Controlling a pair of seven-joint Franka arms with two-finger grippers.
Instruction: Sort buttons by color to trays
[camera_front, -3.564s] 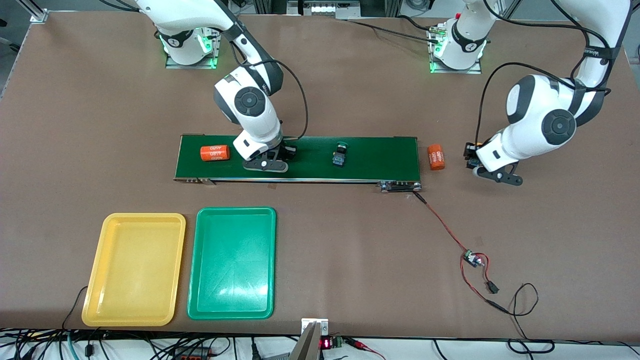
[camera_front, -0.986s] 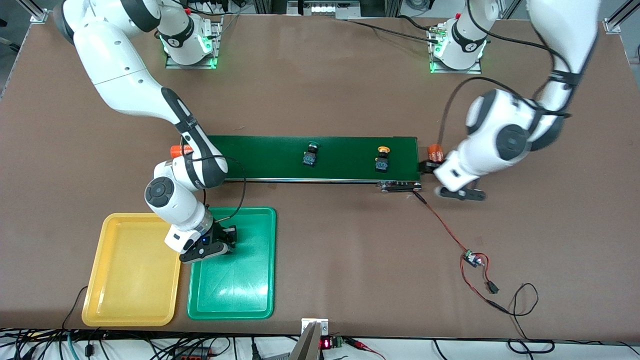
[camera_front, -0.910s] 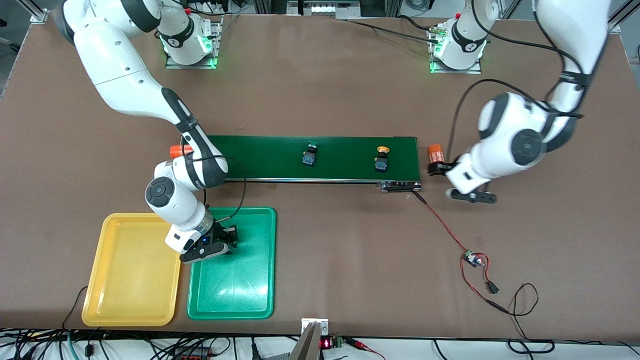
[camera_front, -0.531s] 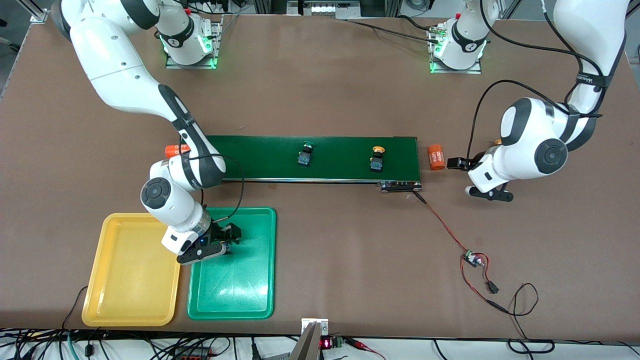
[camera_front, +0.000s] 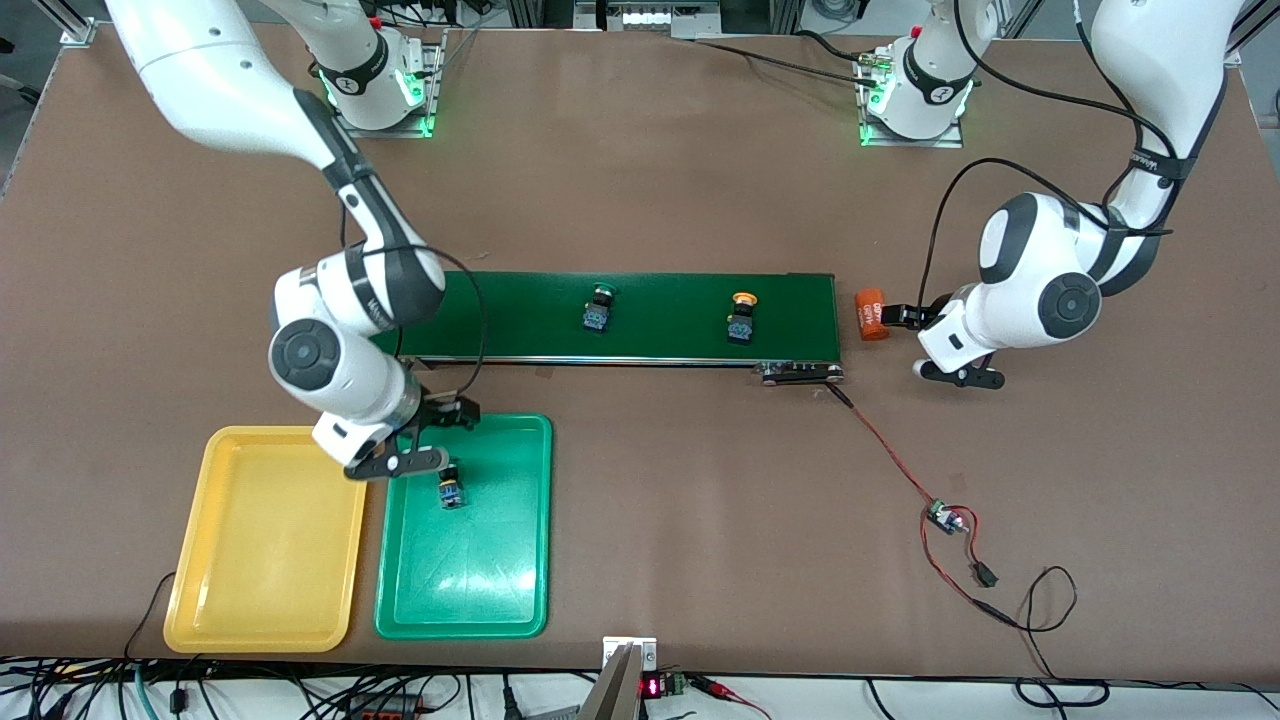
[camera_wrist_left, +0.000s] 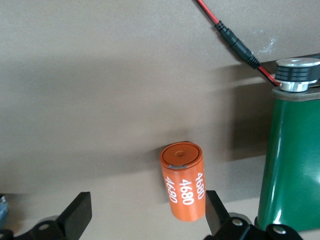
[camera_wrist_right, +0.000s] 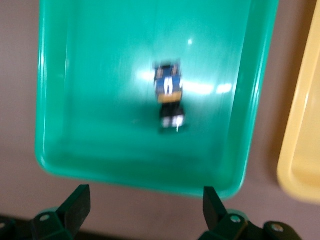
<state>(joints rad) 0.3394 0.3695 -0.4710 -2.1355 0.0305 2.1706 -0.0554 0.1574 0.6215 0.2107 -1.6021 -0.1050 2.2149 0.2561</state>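
Note:
A button (camera_front: 451, 490) with a blue-and-black body lies on its side in the green tray (camera_front: 465, 580); the right wrist view also shows this button (camera_wrist_right: 169, 102) in the green tray (camera_wrist_right: 75, 100). My right gripper (camera_front: 452, 425) hangs open and empty over that tray's belt-side rim. Beside it lies the yellow tray (camera_front: 265, 540) with nothing in it. A green-capped button (camera_front: 598, 308) and a yellow-capped button (camera_front: 742, 318) ride on the belt. My left gripper (camera_front: 902, 317) is open, low over the table off the belt's end.
The dark green conveyor belt (camera_front: 660, 315) crosses the table's middle. An orange cylinder (camera_wrist_left: 184, 180) lies off its end, between the left gripper's open fingers (camera_wrist_left: 215, 212), close to one. A red wire (camera_front: 885, 445) runs to a small circuit board (camera_front: 945, 518).
My right gripper has opened, left the button in the green tray and risen toward the belt. The left arm shifted a little beside the orange cylinder. Both belt buttons drifted toward the right arm's end.

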